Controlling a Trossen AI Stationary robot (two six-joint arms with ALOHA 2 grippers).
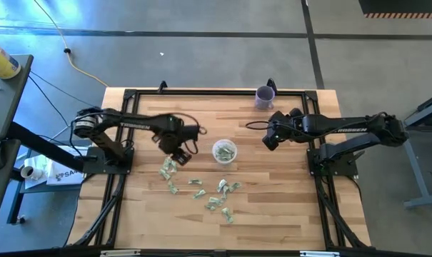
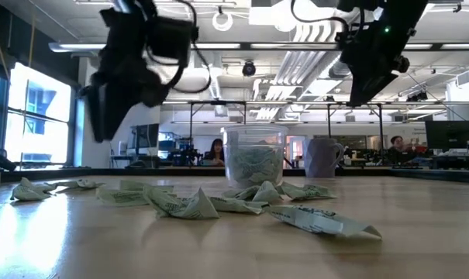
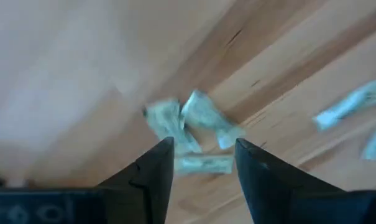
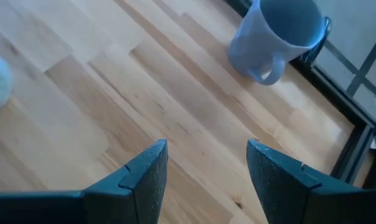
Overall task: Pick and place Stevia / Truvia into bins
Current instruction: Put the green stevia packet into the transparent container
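Several pale green and white Stevia packets [image 1: 198, 191] lie scattered on the wooden table, at its near middle. The clear cup [image 1: 224, 151] stands just beyond them with packets inside; the low view shows the cup [image 2: 253, 159] partly filled. My left gripper [image 3: 203, 146] hangs open above the leftmost packets [image 3: 175, 124], pointing down and touching none; in the high view it [image 1: 178, 153] is left of the cup. My right gripper [image 4: 206, 149] waits open above bare table, right of the cup [image 1: 270, 139].
A purple cup [image 1: 264, 96] stands at the far edge, and it also shows in the right wrist view [image 4: 281, 37]. A black frame [image 1: 216, 91] runs around the table top. Bare wood lies to the right of the packets and near the front edge.
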